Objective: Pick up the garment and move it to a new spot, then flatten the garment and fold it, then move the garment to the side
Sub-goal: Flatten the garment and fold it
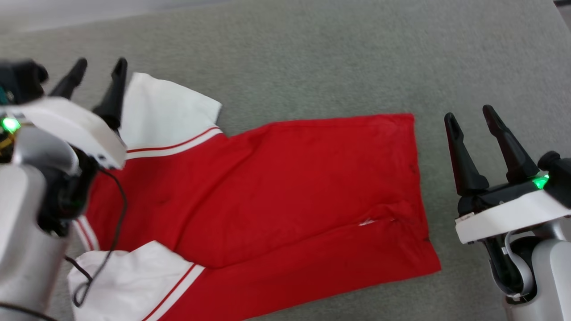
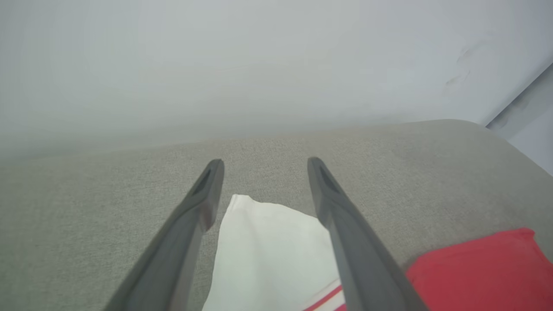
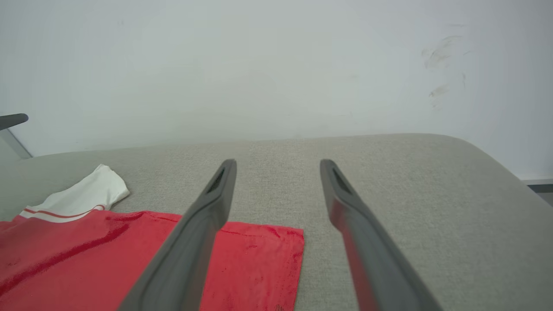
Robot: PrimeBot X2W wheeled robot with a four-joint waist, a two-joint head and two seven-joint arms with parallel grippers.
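Observation:
The garment [image 1: 276,187] is a red shirt with white sleeves and red-and-white stripe trim, spread out on the grey-green surface with its plain side up; no letters or numbers show. One white sleeve [image 1: 165,111] lies at the far left, the other [image 1: 129,281] at the near left. My left gripper [image 1: 100,67] hovers open over the far sleeve [image 2: 268,255], nothing between its fingers. My right gripper [image 1: 468,113] stands open just right of the garment's hem edge [image 3: 259,263], apart from the cloth.
A grey-green padded surface [image 1: 312,58] carries the garment, with bare room beyond it and to the right. A pale wall [image 3: 276,65] rises behind its far edge. A dark cable [image 1: 111,232] hangs from my left arm over the cloth.

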